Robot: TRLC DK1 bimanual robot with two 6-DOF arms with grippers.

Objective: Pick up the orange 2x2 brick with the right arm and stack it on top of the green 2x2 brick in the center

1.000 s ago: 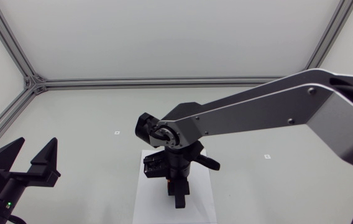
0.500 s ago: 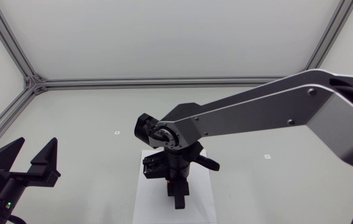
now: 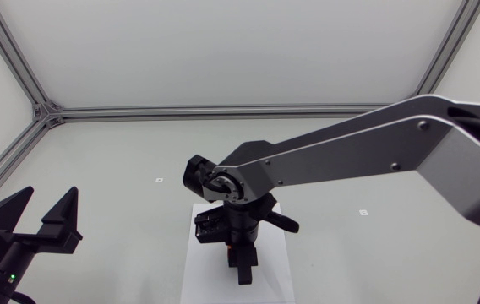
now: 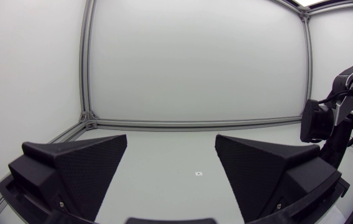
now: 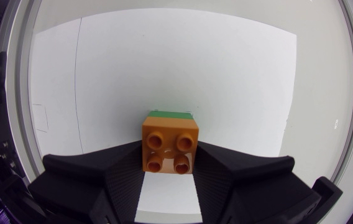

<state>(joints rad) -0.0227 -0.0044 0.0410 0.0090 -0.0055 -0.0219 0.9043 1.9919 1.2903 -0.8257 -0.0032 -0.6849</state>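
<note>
Caught only by the right wrist view: orange brick (image 5: 170, 148) pinched from both sides between the fingers of the right gripper (image 5: 170, 152). Seated there on the green brick (image 5: 171, 114), with only a thin strip of green peeking out ahead of the fingertips, both over the white sheet (image 5: 183, 68). Hid both bricks in the head view, under the wrist of the right arm (image 3: 350, 152) stretched over the sheet at the middle of the table (image 3: 122, 152). Showed there, and in the left wrist view, the left gripper (image 3: 44, 213) parked near the left edge, fingers spread wide with nothing between. Looked practically unchanged against half a second earlier; spotted at most a hair's shift of the right gripper's lower finger. Sat square, without any long axis; pointed studs up toward the wrist camera, sides in line with the fingers.
</note>
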